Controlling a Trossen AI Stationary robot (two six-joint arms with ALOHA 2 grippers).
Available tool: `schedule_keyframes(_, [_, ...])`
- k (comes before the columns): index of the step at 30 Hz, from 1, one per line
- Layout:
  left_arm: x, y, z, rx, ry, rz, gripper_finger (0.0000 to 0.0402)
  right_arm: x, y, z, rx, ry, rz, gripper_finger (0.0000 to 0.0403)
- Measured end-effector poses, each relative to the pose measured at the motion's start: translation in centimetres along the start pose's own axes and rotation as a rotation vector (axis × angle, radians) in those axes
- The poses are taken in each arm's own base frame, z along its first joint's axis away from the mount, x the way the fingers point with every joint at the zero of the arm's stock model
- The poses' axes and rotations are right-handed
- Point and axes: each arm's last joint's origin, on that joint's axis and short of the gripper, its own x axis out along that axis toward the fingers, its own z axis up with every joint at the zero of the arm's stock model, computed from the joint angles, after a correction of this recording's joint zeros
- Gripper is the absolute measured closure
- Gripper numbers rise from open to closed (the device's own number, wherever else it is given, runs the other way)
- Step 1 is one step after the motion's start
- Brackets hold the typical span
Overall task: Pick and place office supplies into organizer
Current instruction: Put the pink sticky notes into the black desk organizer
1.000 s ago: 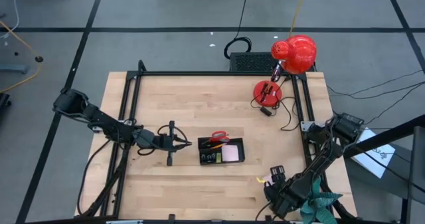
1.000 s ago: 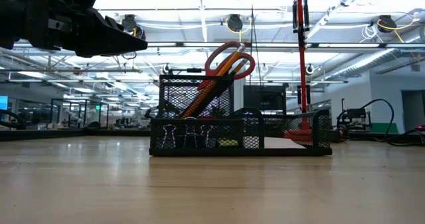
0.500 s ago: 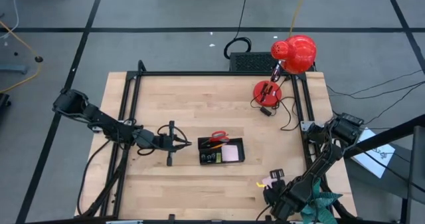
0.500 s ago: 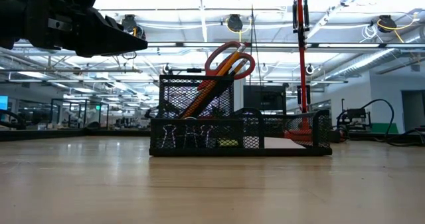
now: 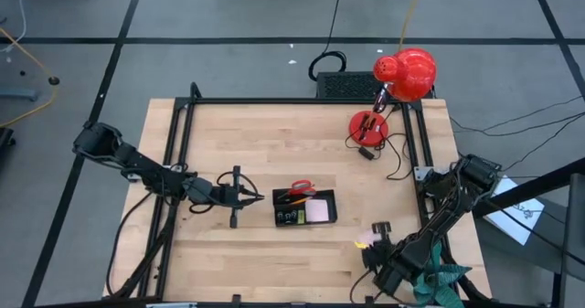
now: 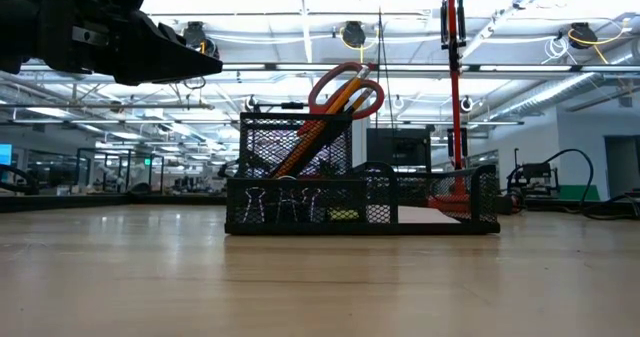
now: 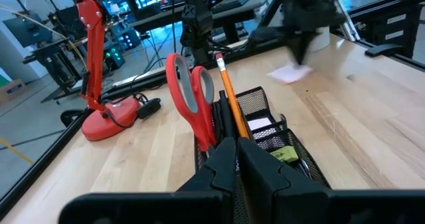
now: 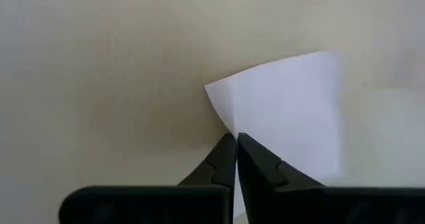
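Since one second ago, right gripper has closed; its jaws now pinch the corner of a pale note near the table's front right edge. Organizer lies to its left, at table centre. Left gripper, jaws together, waits just beside organizer, empty.

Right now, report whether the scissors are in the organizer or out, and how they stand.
In. The scissors stand upright in the organizer, red handles up, beside the pencils.
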Motion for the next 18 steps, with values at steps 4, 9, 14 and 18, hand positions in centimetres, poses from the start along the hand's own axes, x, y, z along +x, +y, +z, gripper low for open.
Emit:
schedule_keyframes(4, [0.0, 0.0, 0.0, -0.002, -0.001, 0.0, 0.0376, -2.9, -1.0, 0.4, 0.021, -0.163, -0.048, 0.0401])
schedule_keyframes(9, [0.0, 0.0, 0.0, -0.004, -0.001, 0.0, 0.0376, -5.3, -2.8, 0.8, -0.018, -0.315, -0.128, 0.0401])
schedule_keyframes(14, [0.0, 0.0, 0.0, -0.005, 0.0, 0.0, 0.0376, -6.3, -5.5, 2.4, -0.046, -0.364, -0.206, 0.0401])
schedule_keyframes(18, [0.0, 0.0, 0.0, -0.004, 0.0, 0.0, 0.0376, -5.9, -7.8, 4.3, -0.059, -0.354, -0.241, 0.0401])
